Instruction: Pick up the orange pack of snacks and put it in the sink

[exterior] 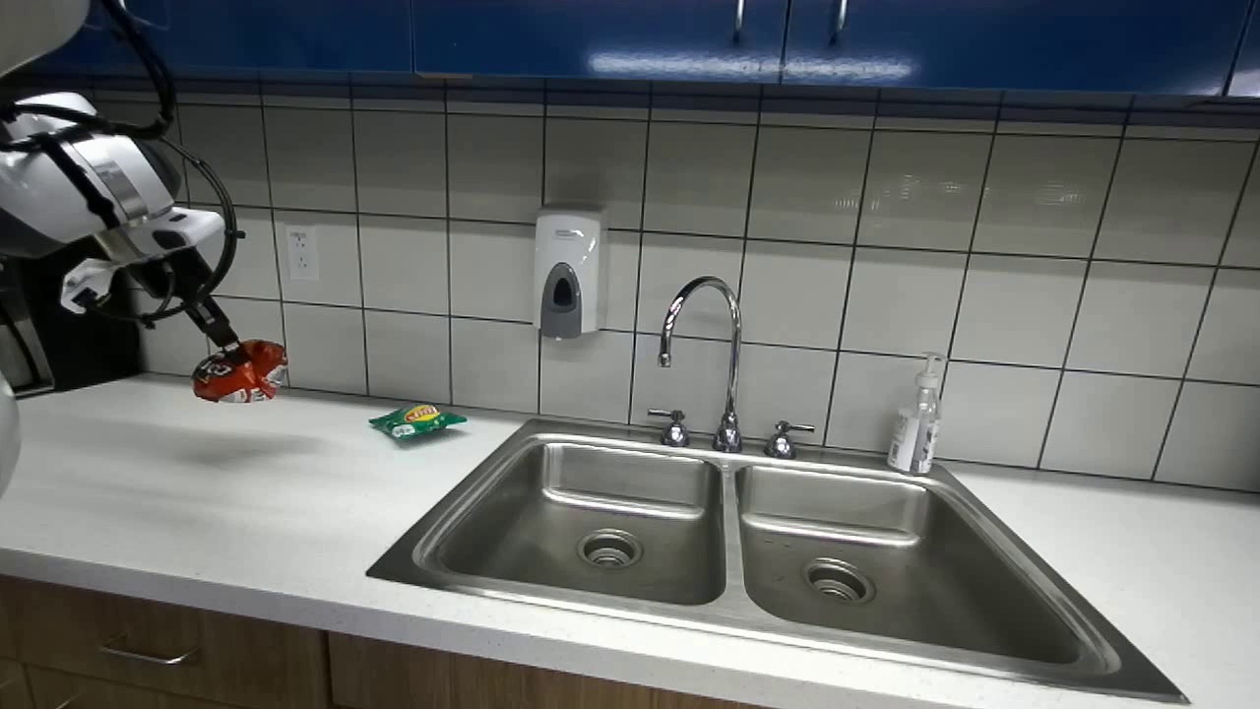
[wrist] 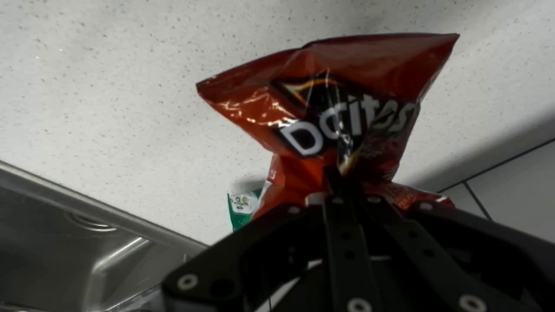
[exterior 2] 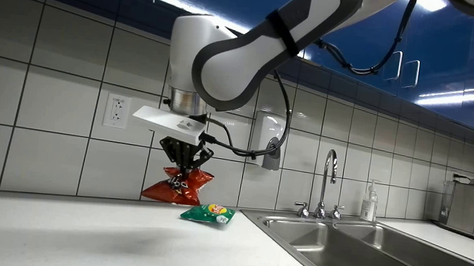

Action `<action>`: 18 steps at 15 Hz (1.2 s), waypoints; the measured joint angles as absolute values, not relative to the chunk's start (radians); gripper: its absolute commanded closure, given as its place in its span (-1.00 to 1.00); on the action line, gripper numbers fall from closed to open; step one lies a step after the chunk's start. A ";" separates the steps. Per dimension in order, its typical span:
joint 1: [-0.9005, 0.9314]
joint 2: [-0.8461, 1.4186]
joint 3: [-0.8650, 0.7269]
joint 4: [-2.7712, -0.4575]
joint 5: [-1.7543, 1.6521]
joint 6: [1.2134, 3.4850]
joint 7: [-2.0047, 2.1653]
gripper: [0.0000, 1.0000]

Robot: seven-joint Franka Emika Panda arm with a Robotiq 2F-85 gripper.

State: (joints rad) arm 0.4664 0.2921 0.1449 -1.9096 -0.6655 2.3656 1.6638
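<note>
The orange pack of snacks [exterior: 264,372] is a crinkly orange-red bag with white lettering on a dark patch. It also shows in an exterior view [exterior 2: 196,181] and in the wrist view [wrist: 338,99]. My gripper [exterior: 234,353] is shut on the pack's middle and holds it above the counter near the tiled wall. The gripper also shows in an exterior view [exterior 2: 183,174] and in the wrist view [wrist: 342,177]; the fingers pinch the bag into folds. The steel double sink [exterior: 730,537] lies to the pack's right in both exterior views [exterior 2: 302,254]. Its edge [wrist: 86,209] shows lower left in the wrist view.
A green-and-yellow packet [exterior: 418,421] lies on the counter between the held pack and the sink. A curved chrome tap [exterior: 735,364] with two handles stands behind the basins. A pump bottle [exterior: 915,428] stands at the sink's back corner. A dispenser [exterior: 571,266] hangs on the wall.
</note>
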 measured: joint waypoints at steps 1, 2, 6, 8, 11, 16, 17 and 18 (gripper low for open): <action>0.453 0.281 0.144 -1.926 -0.666 2.373 1.661 1.00; 0.438 0.270 0.144 -1.944 -0.666 2.383 1.658 1.00; 0.375 0.232 0.129 -2.015 -0.667 2.435 1.633 1.00; 0.343 0.215 0.115 -2.051 -0.667 2.467 1.619 1.00; 0.295 0.196 0.089 -2.103 -0.667 2.522 1.586 1.00; 0.214 0.183 0.031 -2.165 -0.667 2.623 1.510 1.00; 0.198 0.183 0.018 -2.173 -0.667 2.643 1.490 1.00; 0.183 0.183 0.005 -2.179 -0.667 2.661 1.470 1.00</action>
State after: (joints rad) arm 0.1833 0.1827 0.0048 -2.1794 -0.6673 2.6605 1.4697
